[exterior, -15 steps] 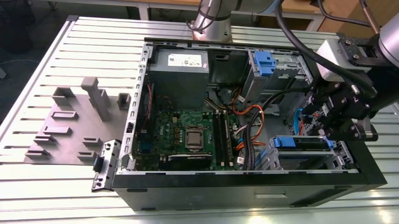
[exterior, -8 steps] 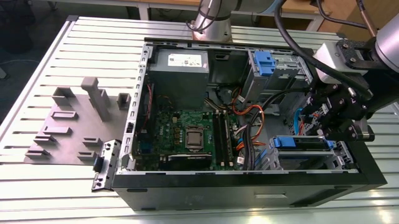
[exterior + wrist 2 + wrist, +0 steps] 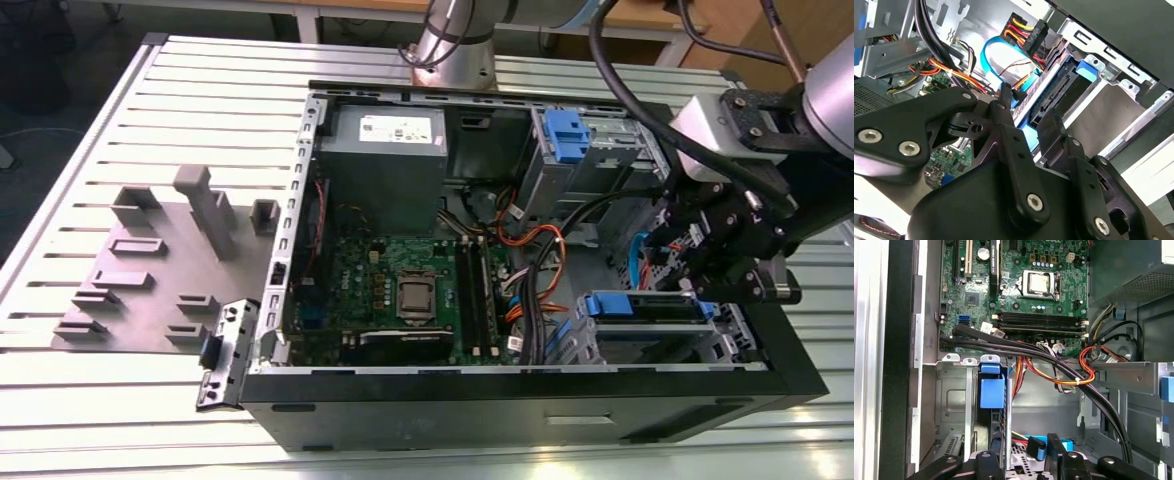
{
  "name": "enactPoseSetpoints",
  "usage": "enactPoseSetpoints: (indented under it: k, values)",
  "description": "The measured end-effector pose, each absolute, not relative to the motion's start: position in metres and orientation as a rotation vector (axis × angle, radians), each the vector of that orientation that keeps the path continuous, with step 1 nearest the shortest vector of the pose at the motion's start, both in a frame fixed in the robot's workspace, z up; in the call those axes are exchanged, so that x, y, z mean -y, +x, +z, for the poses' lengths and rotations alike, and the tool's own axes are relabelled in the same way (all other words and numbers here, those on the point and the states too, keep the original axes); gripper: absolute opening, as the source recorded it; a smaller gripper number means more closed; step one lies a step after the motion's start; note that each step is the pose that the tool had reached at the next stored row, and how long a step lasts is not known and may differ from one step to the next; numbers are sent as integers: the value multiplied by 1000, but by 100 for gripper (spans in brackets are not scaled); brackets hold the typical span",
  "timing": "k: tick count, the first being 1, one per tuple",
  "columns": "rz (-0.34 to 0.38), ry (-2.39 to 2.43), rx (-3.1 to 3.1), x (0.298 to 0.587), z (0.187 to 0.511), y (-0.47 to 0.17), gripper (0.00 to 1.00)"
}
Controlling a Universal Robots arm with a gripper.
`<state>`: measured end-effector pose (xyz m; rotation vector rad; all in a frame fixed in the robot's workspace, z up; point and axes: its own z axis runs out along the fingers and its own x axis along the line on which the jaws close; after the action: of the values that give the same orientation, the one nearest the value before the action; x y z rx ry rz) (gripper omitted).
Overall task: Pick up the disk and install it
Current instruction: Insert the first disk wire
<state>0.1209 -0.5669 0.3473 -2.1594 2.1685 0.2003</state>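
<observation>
Slatted aluminium worktop (image 3: 147, 420) is running across the exterior view, its ribs catching soft, even light. Dark floor (image 3: 60, 70) is showing past its far corner on the exterior view's left. A wood-topped table (image 3: 374, 6) is standing behind it, and a brown panel (image 3: 761, 35) is showing far right.

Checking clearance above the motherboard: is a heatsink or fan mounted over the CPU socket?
No: in the first wrist view the CPU sits bare in its socket, its metal lid uncovered.
</observation>
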Motion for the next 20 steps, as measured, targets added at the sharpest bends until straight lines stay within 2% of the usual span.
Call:
enactPoseSetpoints:
  k: [10,11,12,16,20]
  values:
    - [200,-2159,-2169,567,346,121,47]
    - [200,-2159,-2169,567,346,121,40]
    - [200,-2159,-2169,567,346,121,40]
    - [200,-2159,-2169,567,346,121,17]
    - [200,-2159,-2169,567,346,121,16]
